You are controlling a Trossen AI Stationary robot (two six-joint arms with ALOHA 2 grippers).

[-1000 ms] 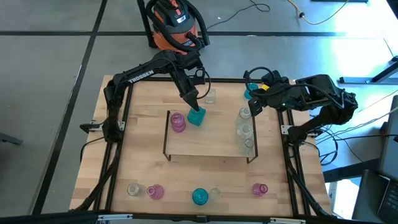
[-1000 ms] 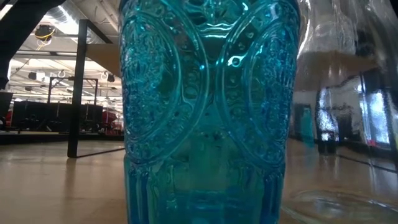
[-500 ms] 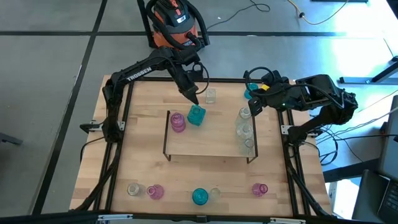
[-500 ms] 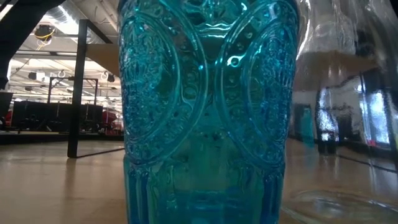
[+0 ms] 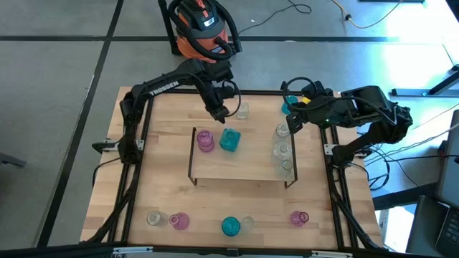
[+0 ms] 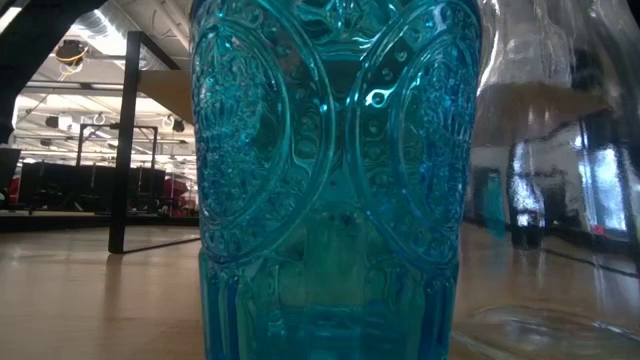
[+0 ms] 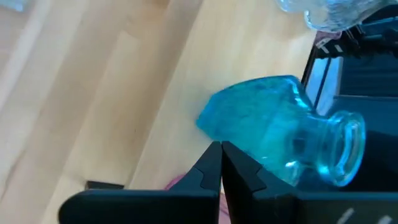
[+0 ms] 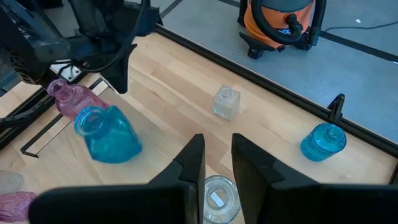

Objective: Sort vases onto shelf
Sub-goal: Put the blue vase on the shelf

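Starting on the left of the desk [image 5: 165,201]: the front edge has a clear and a pink vase waiting, well apart from the shelf [image 5: 240,168]. On the shelf's left end there's a pink vase [image 5: 205,140], and just beside it the teal vase [image 5: 229,140] that a second ago hung tilted in the left pincer [image 5: 219,113]. Now it stands free on the shelf. That pincer has let go, moved down a little toward the back edge and snapped its fingers fully together, gripping nothing; its wrist camera shows the closed tips with the teal vase just past them.

So that looks like one more vase sorted, teal next to pink.

Moving right, a small clear vase [image 5: 242,110] sits on the desk behind the shelf, probably next up. The shelf's right end holds a row of clear vases [image 5: 281,150]. The right pincer [image 5: 292,120] hovers above the clear vase at the back of that row, fingers slightly parted and empty, with another teal vase [image 8: 323,142] near the back rail.
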